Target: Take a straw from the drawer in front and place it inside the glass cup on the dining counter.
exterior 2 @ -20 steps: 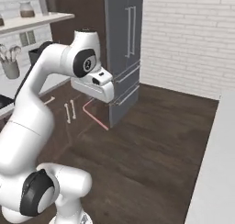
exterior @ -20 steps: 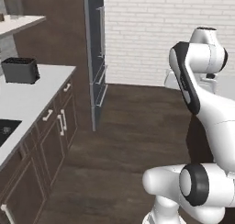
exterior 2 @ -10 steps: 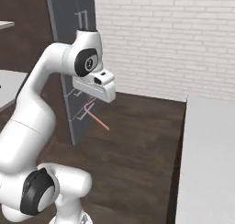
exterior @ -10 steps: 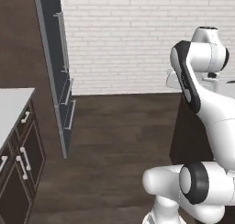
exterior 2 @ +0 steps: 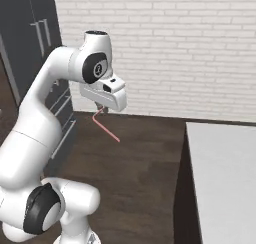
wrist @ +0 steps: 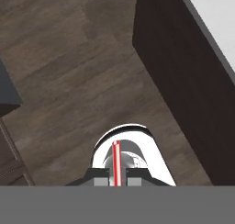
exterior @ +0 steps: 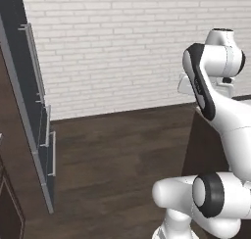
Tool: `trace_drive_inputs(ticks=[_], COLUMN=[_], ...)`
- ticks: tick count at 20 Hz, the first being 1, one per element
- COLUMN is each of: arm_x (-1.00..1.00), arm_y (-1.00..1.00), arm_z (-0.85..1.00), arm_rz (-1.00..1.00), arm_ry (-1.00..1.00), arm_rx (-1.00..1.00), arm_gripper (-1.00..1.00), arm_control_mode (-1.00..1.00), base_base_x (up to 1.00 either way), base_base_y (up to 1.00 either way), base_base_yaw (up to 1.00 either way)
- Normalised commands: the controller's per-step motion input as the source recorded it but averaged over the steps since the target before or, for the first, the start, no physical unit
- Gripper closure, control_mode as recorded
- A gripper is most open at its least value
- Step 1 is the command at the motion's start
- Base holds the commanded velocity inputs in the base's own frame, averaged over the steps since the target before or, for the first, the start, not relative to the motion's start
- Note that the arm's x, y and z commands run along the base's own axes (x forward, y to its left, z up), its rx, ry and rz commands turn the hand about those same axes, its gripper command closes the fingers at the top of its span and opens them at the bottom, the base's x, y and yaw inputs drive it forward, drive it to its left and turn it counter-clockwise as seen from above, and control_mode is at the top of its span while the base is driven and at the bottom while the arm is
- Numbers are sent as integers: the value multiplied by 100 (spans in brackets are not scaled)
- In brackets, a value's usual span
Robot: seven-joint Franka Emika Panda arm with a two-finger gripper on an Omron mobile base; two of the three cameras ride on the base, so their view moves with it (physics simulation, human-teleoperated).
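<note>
Base turns from cabinets toward dining counter (exterior 2: 225, 163), gripper (exterior 2: 102, 109) clenched on straw (exterior 2: 106, 126), so placing nears.

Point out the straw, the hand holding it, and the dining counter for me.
straw (exterior 2: 106, 129): right base view, middle of the thin red stick.
hand (exterior 2: 101, 110): right base view, between the fingertips, shut on the straw.
dining counter (exterior 2: 227, 173): right base view, bare white top.

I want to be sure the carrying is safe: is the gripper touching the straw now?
Touching. In the right base view the straw hangs from the shut gripper above the floor; the hand view shows it pinched between the fingertips.
</note>
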Motion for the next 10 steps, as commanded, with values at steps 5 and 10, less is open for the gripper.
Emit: trace_drive_inputs(ticks=[5, 10], arm_x=[0, 0], arm_y=[0, 0], arm_z=[0, 0], arm_rz=[0, 0], arm_ry=[0, 0], arm_rx=[0, 0], arm_gripper=[100, 100], arm_control_mode=[100, 100], base_base_x=[100, 100], base_base_y=[59, 43], base_base_yaw=[-33, -31])
